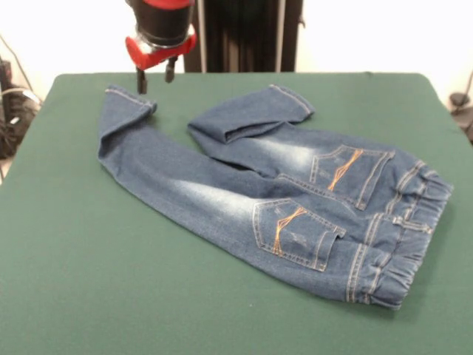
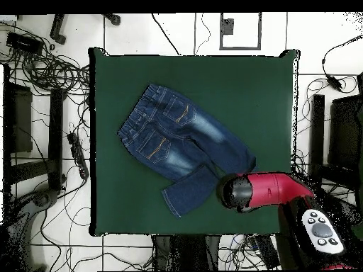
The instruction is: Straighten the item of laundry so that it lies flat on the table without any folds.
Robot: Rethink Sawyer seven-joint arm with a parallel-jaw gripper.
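Observation:
The blue denim jeans (image 1: 244, 188) lie back side up on the green table (image 1: 74, 281), waistband (image 1: 403, 237) at the right front. One leg runs to the left and its end bends up to a cuff (image 1: 129, 98). The other leg is folded back on itself, with its cuff (image 1: 292, 97) towards the far side. My gripper (image 1: 155, 76) hangs open and empty just above the far left of the table, close behind the left cuff. In the overhead view the jeans (image 2: 177, 142) lie across the table (image 2: 255, 92), and the red arm end (image 2: 241, 191) hides the gripper and one cuff.
The robot's black pedestal (image 1: 244, 37) stands behind the table's far edge. Cables (image 2: 49, 71) and dark stands (image 2: 21, 120) lie on the floor round the table. Cables also show at the left edge in the front view (image 1: 11, 103).

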